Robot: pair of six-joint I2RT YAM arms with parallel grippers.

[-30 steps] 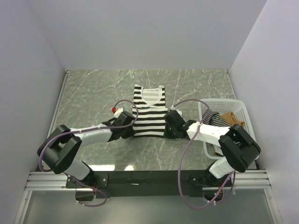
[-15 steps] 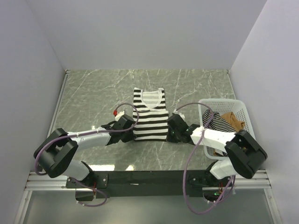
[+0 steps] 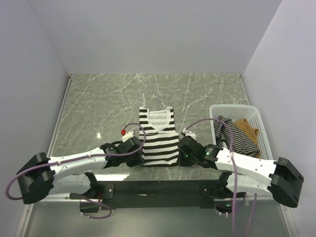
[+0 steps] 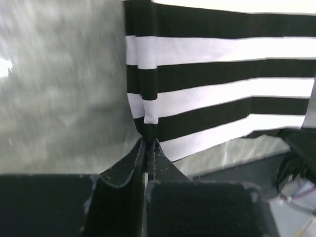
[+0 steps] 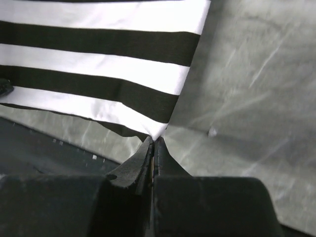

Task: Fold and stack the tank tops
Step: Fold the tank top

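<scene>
Wide black-and-white striped fabric tank top (image 3: 158, 138) flat on grey-green marble worktop (image 3: 108, 98), centre, neckline to far side, hem close to near edge. Left fingers (image 4: 129, 163) clenched on near-left hem corner, fabric pinched into a narrow vertical fold. Right fingers (image 5: 136, 165) clenched on near-right hem corner. Both arms stretched low along near edge, one either side of top. White plastic lattice basket (image 3: 237, 106) at right, apart from it. Inside, crumpled: thin-striped tank top with dark trim (image 3: 231, 137), plain tan-brown tank top (image 3: 248, 127).
</scene>
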